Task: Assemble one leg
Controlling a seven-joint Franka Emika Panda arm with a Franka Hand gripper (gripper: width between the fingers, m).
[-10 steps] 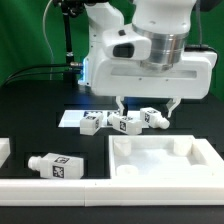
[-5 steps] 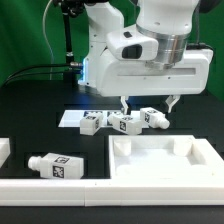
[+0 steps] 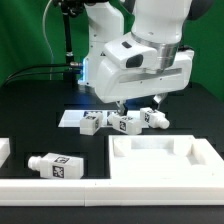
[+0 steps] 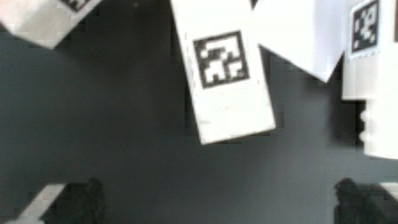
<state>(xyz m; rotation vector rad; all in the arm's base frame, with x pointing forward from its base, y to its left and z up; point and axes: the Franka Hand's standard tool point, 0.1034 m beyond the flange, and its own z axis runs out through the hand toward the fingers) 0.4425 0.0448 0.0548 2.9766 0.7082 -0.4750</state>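
Note:
Three legs, short white pegs with black-and-white tags, lie in a row at the middle of the black table. A fourth leg lies alone toward the exterior view's left front. My gripper hangs open and empty just above the row, touching nothing. In the wrist view one tagged leg lies ahead of my open gripper, with two more white tagged pieces at the sides. Both dark fingertips stand wide apart over bare table.
The large flat white square panel with corner sockets lies at the exterior view's right front. The marker board lies behind the row of legs. A white rim runs along the front edge, and another white piece sits at the far left.
The hand has turned about its axis and tilted, so the finger on the exterior view's right has swung inward and upward. The legs have not moved.

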